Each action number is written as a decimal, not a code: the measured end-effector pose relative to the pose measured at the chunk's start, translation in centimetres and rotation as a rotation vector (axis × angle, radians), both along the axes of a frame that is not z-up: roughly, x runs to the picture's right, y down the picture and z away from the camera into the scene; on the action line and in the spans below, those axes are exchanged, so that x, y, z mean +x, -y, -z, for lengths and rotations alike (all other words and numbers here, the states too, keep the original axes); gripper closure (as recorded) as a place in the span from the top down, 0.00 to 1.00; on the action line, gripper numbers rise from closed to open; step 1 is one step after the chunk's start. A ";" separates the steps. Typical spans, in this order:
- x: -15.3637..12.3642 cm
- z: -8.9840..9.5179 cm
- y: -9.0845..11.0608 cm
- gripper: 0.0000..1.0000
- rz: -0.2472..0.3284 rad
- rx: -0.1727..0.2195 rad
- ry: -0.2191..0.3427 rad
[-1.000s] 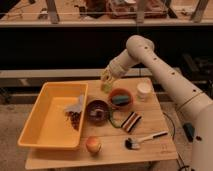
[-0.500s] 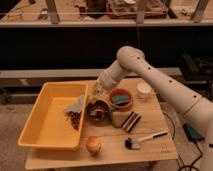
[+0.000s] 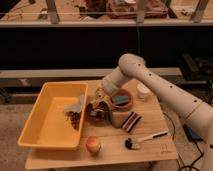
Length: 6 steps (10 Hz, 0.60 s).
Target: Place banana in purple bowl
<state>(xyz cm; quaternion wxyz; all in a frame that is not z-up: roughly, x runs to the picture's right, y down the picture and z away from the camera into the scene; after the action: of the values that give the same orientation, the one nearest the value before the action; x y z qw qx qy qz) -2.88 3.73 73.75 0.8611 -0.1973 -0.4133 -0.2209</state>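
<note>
**A:** Since a second ago the arm has swung left and down, from above the orange bowl (image 3: 121,100) to over the purple bowl (image 3: 98,111). What does the single camera view give us now?

**B:** The gripper (image 3: 98,98) hangs well above the purple bowl's far side, right beside the yellow bin (image 3: 47,117). A pale yellow-green shape sits at its tip, which I take to be the banana (image 3: 99,93). It looks clamped between the fingers, above the bowl and not yet inside.

**A:** So the pincer is closed on it?

**B:** That's my reading, though the contact itself is hard to make out.

**A:** How would the banana handle?

**B:** Judging by its look, it's a small, light toy fruit, likely stiff plastic with a smooth, somewhat slippery skin. A hold across its middle, where the curve is widest, seems safest. It shouldn't bruise or break if dropped from this height.

**A:** And the bowl?

**B:** Dark maroon, with something dark already inside. It sits touching or nearly touching the orange bowl.

**A:** Anything else around?

**B:** A red-and-yellow apple (image 3: 93,145) near the table's front edge, a brush (image 3: 142,139) to its right, a white cup (image 3: 143,91) behind the orange bowl.

**A:** Any labels or writing?

**B:** None legible anywhere.
</note>
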 end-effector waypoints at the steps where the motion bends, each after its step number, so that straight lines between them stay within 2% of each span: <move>1: 0.5 -0.3 -0.1 0.00 -0.013 -0.005 -0.006; 2: 0.8 -0.6 -0.3 0.04 -0.029 -0.016 -0.010; 4: 0.8 -1.6 -1.1 0.25 -0.047 -0.047 -0.015; 6: 0.9 -2.0 -1.5 0.43 -0.055 -0.060 -0.021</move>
<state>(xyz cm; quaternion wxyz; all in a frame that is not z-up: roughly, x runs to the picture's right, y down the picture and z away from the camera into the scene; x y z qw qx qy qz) -1.99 5.19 75.77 0.8647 -0.2142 -0.4159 -0.1827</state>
